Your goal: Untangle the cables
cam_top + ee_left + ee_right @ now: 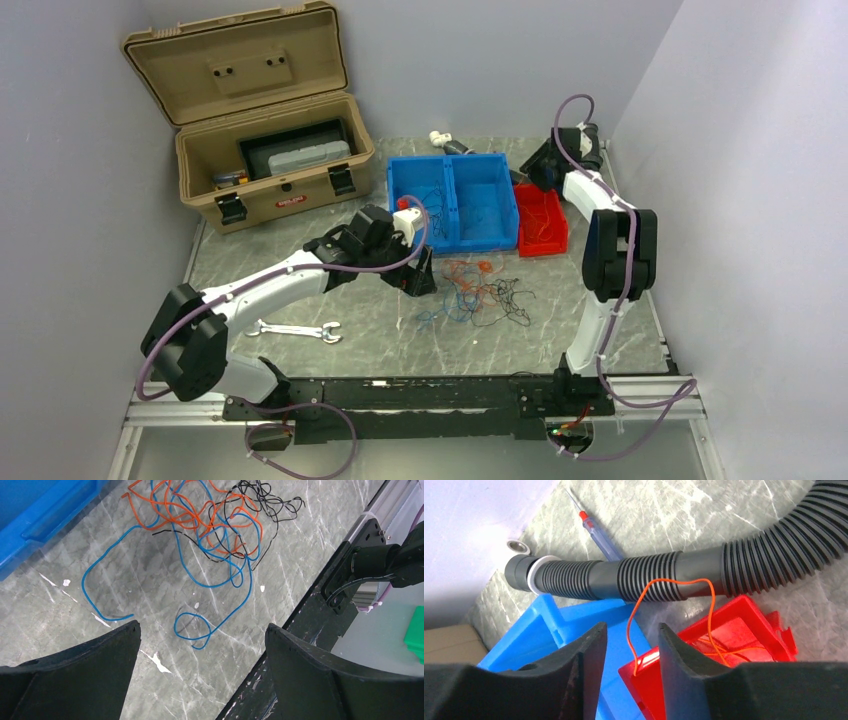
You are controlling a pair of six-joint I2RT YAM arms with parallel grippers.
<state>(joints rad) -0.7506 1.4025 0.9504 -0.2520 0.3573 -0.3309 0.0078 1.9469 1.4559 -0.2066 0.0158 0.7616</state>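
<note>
Left gripper [203, 626], wide open and empty, is aimed at cables [222, 527] in the upper frame; right gripper [632, 626] is narrowly parted, empty.

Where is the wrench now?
In the top view, the wrench lies on the table's left side, just in front of the left arm.

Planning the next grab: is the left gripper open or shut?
Open: the left gripper has its fingers wide apart, gripping none of the cables.
</note>
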